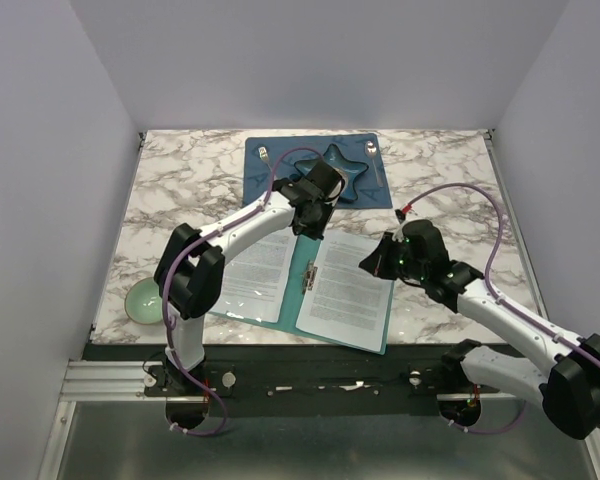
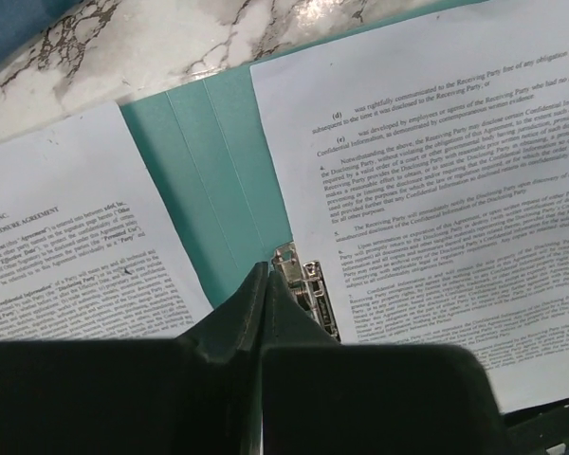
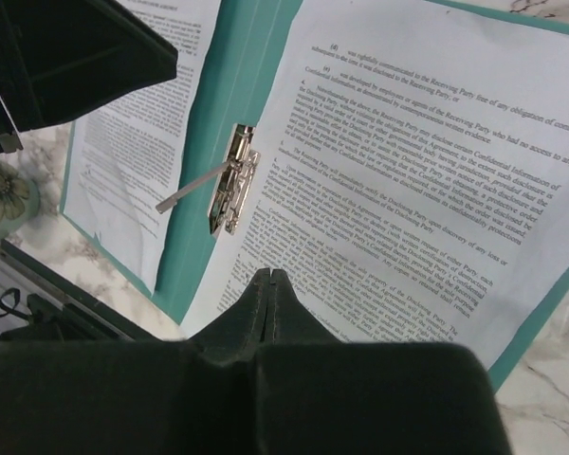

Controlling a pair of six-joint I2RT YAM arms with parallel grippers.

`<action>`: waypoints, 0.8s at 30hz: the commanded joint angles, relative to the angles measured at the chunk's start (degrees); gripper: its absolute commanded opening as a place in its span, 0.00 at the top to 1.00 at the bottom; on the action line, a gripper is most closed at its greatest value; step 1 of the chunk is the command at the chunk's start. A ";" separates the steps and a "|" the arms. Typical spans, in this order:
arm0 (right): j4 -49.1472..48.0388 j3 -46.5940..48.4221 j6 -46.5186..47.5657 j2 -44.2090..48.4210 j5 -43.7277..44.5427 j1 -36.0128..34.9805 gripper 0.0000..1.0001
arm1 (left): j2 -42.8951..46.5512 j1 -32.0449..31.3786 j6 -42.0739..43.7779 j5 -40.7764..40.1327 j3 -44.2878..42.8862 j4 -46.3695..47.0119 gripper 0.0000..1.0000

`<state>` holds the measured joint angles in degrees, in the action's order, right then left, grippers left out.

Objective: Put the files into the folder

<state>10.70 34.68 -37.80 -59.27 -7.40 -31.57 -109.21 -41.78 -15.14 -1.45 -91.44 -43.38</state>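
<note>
The teal folder (image 1: 302, 298) lies open on the worktop (image 1: 180, 190), files (image 1: 348, 290) on both flaps; left pincer (image 2: 266, 280) and right pincer (image 3: 271, 277) are clenched, empty; better to slide them squarely under the silver clip (image 3: 232, 180).

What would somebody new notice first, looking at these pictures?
An open teal folder lies centre-front on the marble table, printed sheets on both halves, a silver clip at its spine. The left gripper and right gripper hang shut above it. A star-shaped dish sits on a dark blue placemat at the far edge.
</note>
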 commanded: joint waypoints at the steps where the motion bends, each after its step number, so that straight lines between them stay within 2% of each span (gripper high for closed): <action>1: -4.01 1.01 2.99 -0.94 2.21 -2.17 0.95 | -1.27 -0.50 0.55 4.70 -3.04 -2.50 0.09; 2: -4.54 1.01 3.08 -1.29 2.56 -2.53 0.93 | -1.27 -0.67 0.37 4.44 -2.70 -2.33 0.01; 7: -10.16 -0.40 3.26 -3.92 2.83 -4.19 0.92 | -2.93 -1.20 0.20 2.25 -2.43 -1.36 0.01; 11: -20.08 -3.12 4.05 -5.16 4.23 -6.57 0.93 | -7.06 -1.37 -0.07 1.89 -3.74 -1.19 0.01; 18: -30.91 -5.32 6.33 -8.84 11.69 -10.96 0.98 | -10.76 -1.37 -0.59 -2.06 -4.53 0.84 0.01; 24: -38.55 -3.39 9.06 -17.54 19.25 -17.46 0.99 | -13.05 -1.46 -0.77 -2.15 -6.38 0.22 0.01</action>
<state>-19.25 29.85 -31.66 -72.27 3.60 -46.22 -121.12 -42.83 -15.09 -1.96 -95.35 -43.38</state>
